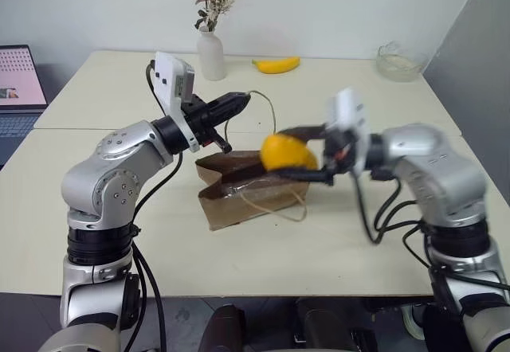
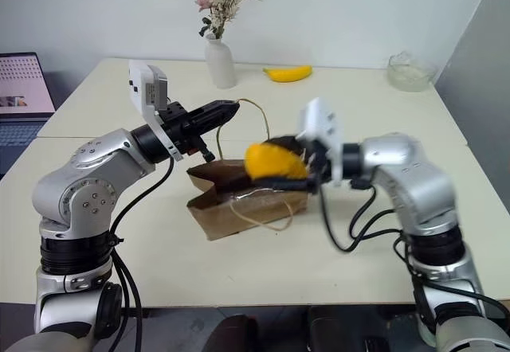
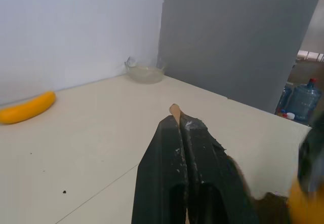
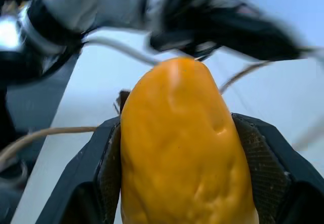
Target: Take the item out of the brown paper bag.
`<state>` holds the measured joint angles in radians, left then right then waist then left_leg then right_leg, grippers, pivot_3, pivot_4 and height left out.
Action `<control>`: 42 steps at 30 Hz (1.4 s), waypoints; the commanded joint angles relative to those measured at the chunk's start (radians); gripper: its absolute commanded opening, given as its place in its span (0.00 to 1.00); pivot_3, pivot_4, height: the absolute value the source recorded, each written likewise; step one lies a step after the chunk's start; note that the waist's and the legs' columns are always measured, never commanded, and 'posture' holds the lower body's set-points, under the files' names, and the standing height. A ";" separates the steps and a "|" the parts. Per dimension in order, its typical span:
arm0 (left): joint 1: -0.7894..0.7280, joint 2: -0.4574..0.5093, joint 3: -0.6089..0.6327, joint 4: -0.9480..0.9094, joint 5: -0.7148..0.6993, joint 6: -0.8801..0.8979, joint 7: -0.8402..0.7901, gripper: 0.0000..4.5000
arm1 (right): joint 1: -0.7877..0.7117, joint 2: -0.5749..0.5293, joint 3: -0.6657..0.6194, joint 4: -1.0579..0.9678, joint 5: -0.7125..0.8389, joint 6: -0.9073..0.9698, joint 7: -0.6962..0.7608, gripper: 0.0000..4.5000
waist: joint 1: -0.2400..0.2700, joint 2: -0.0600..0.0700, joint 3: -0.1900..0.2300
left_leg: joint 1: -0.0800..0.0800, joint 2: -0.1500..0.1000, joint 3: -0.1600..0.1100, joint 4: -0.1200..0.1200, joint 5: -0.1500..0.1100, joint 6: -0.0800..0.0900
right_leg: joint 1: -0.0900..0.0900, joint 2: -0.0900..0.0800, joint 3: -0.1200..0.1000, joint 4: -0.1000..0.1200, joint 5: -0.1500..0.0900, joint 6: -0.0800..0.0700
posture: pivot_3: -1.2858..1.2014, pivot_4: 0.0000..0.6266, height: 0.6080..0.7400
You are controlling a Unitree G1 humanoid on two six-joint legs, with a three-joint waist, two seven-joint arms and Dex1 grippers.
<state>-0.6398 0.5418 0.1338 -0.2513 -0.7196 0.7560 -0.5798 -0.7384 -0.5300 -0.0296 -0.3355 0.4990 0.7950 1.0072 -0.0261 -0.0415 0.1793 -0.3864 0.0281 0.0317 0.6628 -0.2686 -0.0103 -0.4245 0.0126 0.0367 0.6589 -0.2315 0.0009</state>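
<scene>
The brown paper bag [image 1: 247, 201] stands near the middle of the table, its mouth open upward. My left gripper [image 1: 239, 102] is shut on one tan cord handle [image 1: 269, 107], holding it up above the bag; a tan scrap shows at its fingertips [image 3: 175, 110]. The second handle [image 1: 279, 209] lies loose on the table in front of the bag. The item [image 1: 291, 154], a smooth yellow-orange oblong, hangs just above the bag's right end. My right gripper [image 1: 279, 157] is shut on it, with the black pads [image 4: 104, 168] pressed against its sides.
A white vase [image 1: 211, 56] of dried flowers stands at the back of the table, and a banana [image 1: 277, 64] lies to its right. A glass bowl [image 1: 397, 62] sits at the back right. A laptop [image 1: 17, 89] is at the far left.
</scene>
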 commanded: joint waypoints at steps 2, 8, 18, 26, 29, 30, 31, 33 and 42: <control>0.002 -0.008 0.007 -0.017 0.013 -0.026 0.000 0.00 | 0.039 -0.134 -0.101 0.099 -0.113 -0.079 -0.118 0.64 | 0.000 0.000 0.000 | 0.000 0.000 0.000 0.000 0.000 0.000 | 0.000 0.000 0.000 0.000 0.000 0.000 | 0.52 0.24 1.00; 0.000 -0.022 0.000 -0.015 0.027 -0.027 0.001 0.00 | 0.151 -0.267 0.106 0.342 -0.433 -0.353 -0.206 0.64 | -0.005 0.000 0.000 | 0.000 0.000 0.002 -0.001 0.000 0.000 | 0.000 0.001 0.002 -0.002 0.000 0.000 | 0.52 0.24 1.00; 0.005 -0.029 0.003 -0.010 0.041 -0.031 -0.003 0.00 | 0.190 -0.286 0.164 0.411 -0.512 -0.470 -0.161 0.99 | -0.007 0.002 0.002 | 0.000 0.001 0.002 -0.001 0.000 0.000 | -0.001 0.003 0.004 0.000 0.000 0.001 | 0.52 0.24 1.00; 0.084 0.122 -0.035 -0.036 0.174 -0.164 -0.141 0.09 | 0.243 -0.229 -0.083 -0.005 -0.047 -0.141 -0.074 1.00 | -0.009 0.002 0.002 | 0.001 0.002 0.002 -0.001 0.000 0.000 | -0.001 0.003 0.003 0.000 0.000 0.001 | 0.52 0.24 1.00; 0.122 0.179 -0.003 -0.049 0.187 -0.194 -0.171 0.27 | 0.241 -0.193 -0.146 -0.102 0.102 -0.010 -0.118 1.00 | -0.005 0.002 0.002 | 0.001 0.003 0.000 -0.002 0.000 0.000 | -0.001 0.004 0.001 0.001 0.000 0.000 | 0.52 0.24 1.00; 0.134 0.194 0.009 -0.055 0.189 -0.199 -0.175 0.34 | 0.240 -0.182 -0.159 -0.118 0.135 0.014 -0.133 1.00 | -0.005 0.002 0.002 | 0.001 0.002 0.000 -0.001 0.000 0.000 | -0.001 0.003 0.001 0.001 0.000 0.000 | 0.52 0.24 1.00; 0.145 0.204 0.023 -0.062 0.187 -0.197 -0.173 0.42 | 0.237 -0.174 -0.166 -0.127 0.159 0.031 -0.145 1.00 | -0.005 0.002 0.002 | 0.001 0.002 0.001 -0.001 0.000 0.000 | -0.001 0.003 0.001 0.001 0.000 0.000 | 0.52 0.24 1.00; 0.173 0.220 0.054 -0.080 0.173 -0.189 -0.173 0.56 | 0.232 -0.167 -0.164 -0.125 0.176 0.037 -0.160 1.00 | -0.005 0.002 0.002 | 0.001 0.001 0.002 0.000 0.000 0.000 | 0.000 0.001 0.002 0.000 0.000 0.001 | 0.52 0.24 1.00; 0.476 0.174 0.228 -0.312 0.253 -0.176 0.034 0.77 | 0.303 -0.152 -0.144 -0.115 0.140 -0.049 -0.198 1.00 | -0.004 0.002 0.002 | 0.000 0.002 0.002 -0.002 0.000 0.000 | -0.001 0.001 0.002 -0.002 0.000 0.001 | 0.52 0.24 1.00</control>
<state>-0.1833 0.7351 0.3337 -0.4876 -0.5057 0.6033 -0.6123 -0.4479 -0.6857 -0.1558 -0.4278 0.6471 0.7842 0.8222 -0.0299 -0.0391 0.1811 -0.3865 0.0299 0.0332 0.6607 -0.2690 -0.0099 -0.4250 0.0140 0.0389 0.6565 -0.2314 0.0022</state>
